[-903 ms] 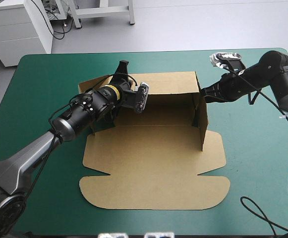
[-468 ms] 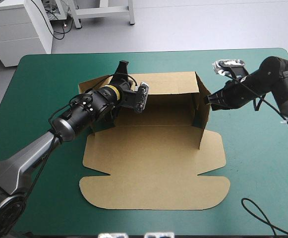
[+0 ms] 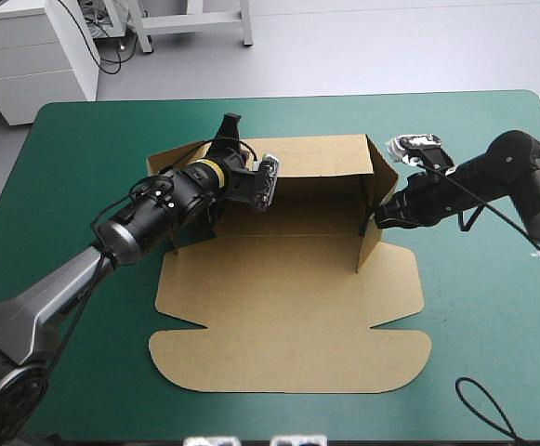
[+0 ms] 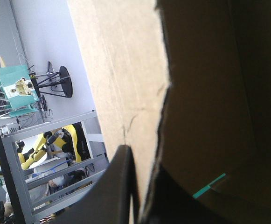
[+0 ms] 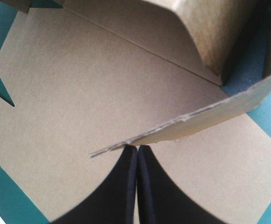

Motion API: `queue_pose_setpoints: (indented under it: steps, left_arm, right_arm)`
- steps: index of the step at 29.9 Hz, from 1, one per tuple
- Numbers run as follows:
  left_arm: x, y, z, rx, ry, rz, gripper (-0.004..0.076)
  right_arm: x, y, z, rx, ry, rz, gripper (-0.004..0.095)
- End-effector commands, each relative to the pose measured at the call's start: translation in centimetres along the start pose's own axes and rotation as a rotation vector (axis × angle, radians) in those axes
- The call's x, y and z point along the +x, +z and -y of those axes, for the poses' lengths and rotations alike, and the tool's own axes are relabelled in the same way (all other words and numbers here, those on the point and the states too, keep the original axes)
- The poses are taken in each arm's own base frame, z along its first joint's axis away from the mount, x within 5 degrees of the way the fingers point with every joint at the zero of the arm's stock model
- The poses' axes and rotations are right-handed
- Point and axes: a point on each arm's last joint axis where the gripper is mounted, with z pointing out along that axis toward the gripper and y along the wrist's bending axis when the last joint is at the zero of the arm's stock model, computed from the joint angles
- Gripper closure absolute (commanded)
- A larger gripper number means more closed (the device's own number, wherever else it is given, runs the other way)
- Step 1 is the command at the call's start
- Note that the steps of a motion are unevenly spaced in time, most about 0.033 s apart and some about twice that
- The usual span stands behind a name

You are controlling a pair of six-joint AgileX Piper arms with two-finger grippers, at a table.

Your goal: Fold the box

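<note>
R gripper has moved in toward table centre since earlier, tipping the right wall of the box further inward. Its fingers are pressed together w/ nothing between, tips at that wall's edge. L gripper pinches the back wall near the left corner. Box sits mid-table on the teal-green cover, front flaps flat.

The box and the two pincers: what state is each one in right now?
box, partly folded: back wall and right wall raised, front panels lying flat.
left pincer, shut on the box's back wall.
right pincer, shut and empty, tip at the right wall's edge.
</note>
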Motion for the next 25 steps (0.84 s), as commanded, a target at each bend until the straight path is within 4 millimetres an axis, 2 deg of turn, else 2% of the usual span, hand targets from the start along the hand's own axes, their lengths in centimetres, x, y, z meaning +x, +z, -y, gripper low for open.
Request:
queue_pose_setpoints:
  steps: [1, 6, 10, 15, 20, 23, 25]
  left_arm:
    - [-0.2, -1.0, 0.2, 0.057, -0.069, -0.004, 0.0731]
    - [-0.2, -1.0, 0.2, 0.057, -0.069, -0.004, 0.0731]
    - [-0.2, -1.0, 0.2, 0.057, -0.070, -0.004, 0.0731]
    - [-0.2, -1.0, 0.2, 0.057, -0.077, -0.004, 0.0731]
    - [-0.2, -1.0, 0.2, 0.057, -0.077, -0.004, 0.0731]
    - [-0.2, -1.0, 0.2, 0.060, -0.077, -0.005, 0.0731]
    - [-0.2, -1.0, 0.2, 0.060, -0.077, -0.005, 0.0731]
  right_arm:
    - [-0.8, -2.0, -1.2, -0.003, -0.039, 0.128, 0.0927]
    - [-1.0, -2.0, -1.1, 0.008, -0.073, 0.157, 0.0927]
    - [-1.5, -2.9, -2.4, -0.060, -0.153, 0.246, 0.0927]
    - [-3.1, -6.2, -4.3, -0.020, -0.251, 0.431, 0.0927]
    - [-5.4, -10.1, -5.1, 0.109, -0.199, 0.668, 0.0927]
    - [-6.4, -11.2, -4.8, 0.180, -0.182, 0.722, 0.0927]
    - [-6.9, -11.3, -4.2, 0.230, -0.158, 0.717, 0.0927]
